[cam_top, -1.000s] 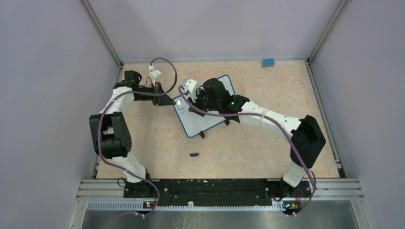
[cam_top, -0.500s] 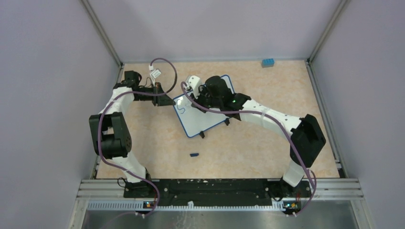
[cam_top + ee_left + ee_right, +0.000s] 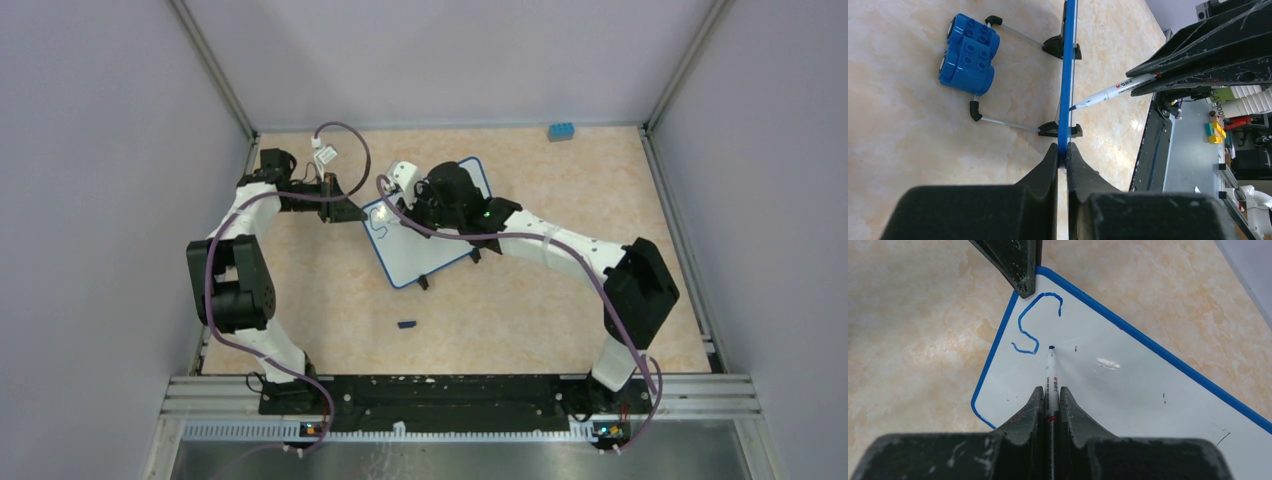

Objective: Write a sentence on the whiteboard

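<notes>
While the whiteboard [image 3: 425,255] sits skewed across the middle of the table [image 3: 540,180], both arms are working at its far left corner. The left gripper [image 3: 1062,150] is pinched narrow on the board's thin blue frame, one finger on each face, right at the corner. From the right wrist camera those same dark fingers [image 3: 1020,265] show at the top, clamped over the rounded corner.

The right gripper [image 3: 1049,392] is closed tight on a white marker [image 3: 1051,371], which runs straight out between its fingers toward the board. The marker's blue tip meets the white surface just to the right of the lower curl of a blue letter S [image 3: 1034,320]. Of the sentence, that S is the only stroke on the board, and it sits near the held corner. The other marks on the board are only a few tiny dark specks.

Seen edge-on from the left wrist, the board has two black feet [image 3: 1062,47] clipped on its rim, with thin wire legs running off to one side. A blue toy brick [image 3: 561,131] lies at the far edge of the table, well apart from the board. On the near side a small dark piece [image 3: 406,324] lies alone; it may be the marker's cap, but it is too small to tell.
</notes>
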